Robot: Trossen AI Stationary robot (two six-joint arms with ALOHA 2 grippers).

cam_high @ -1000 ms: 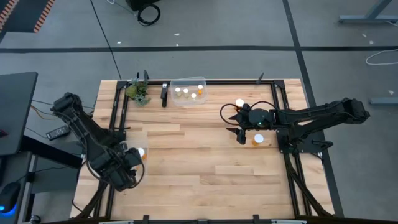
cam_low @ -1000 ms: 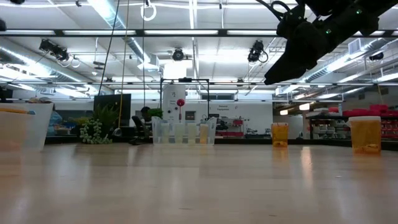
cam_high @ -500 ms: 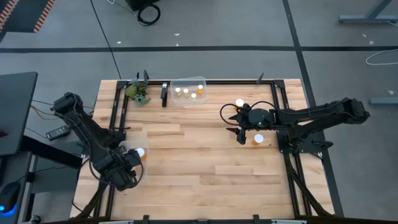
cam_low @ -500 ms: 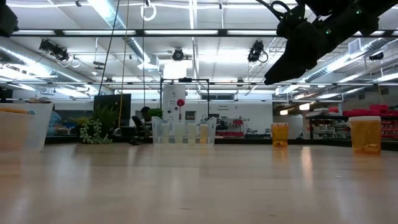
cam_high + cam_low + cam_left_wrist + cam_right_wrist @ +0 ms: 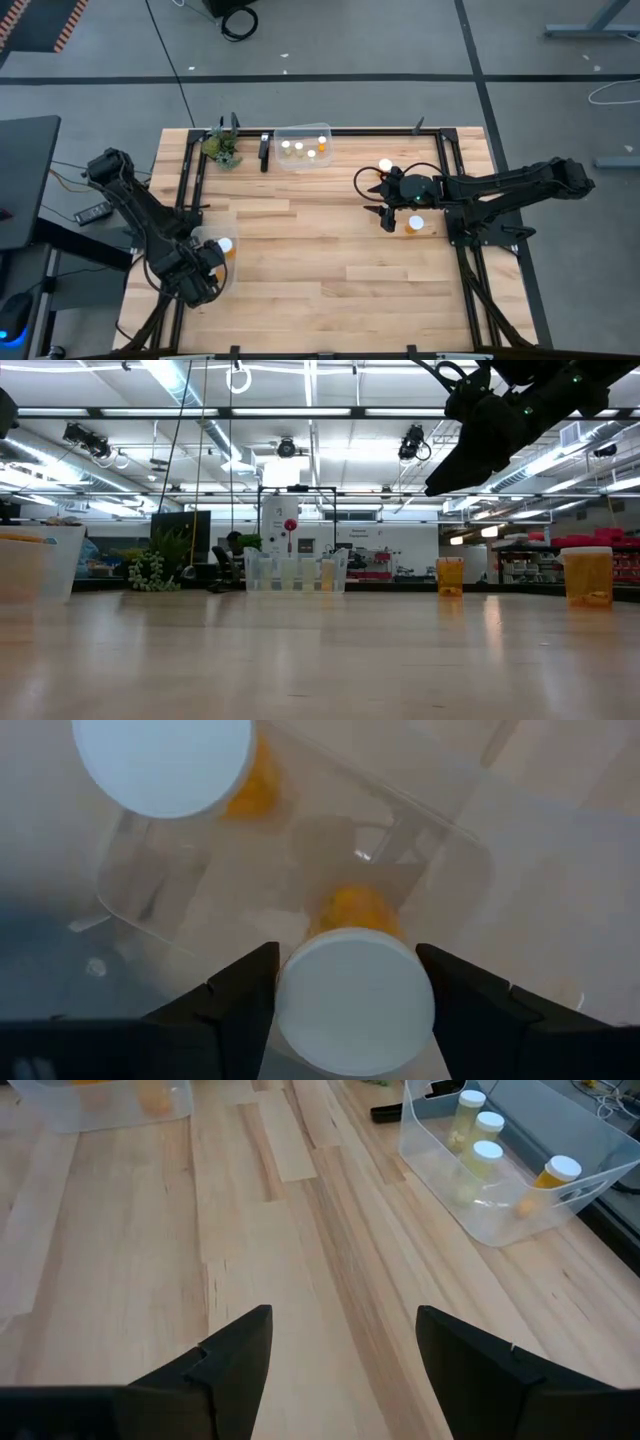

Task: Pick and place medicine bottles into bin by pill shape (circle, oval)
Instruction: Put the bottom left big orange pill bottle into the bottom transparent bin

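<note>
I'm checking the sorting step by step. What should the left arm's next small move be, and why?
Probably leave the bottle there and raise the left gripper straight up: the bottle is already down inside the clear bin, beside another bottle. The right gripper waits over the table.

Medicine bottles [image 5: 476, 1132] — amber-orange, white caps (round) — in a clear bin [image 5: 520, 1220]; pale wood table [image 5: 330, 260].
</note>
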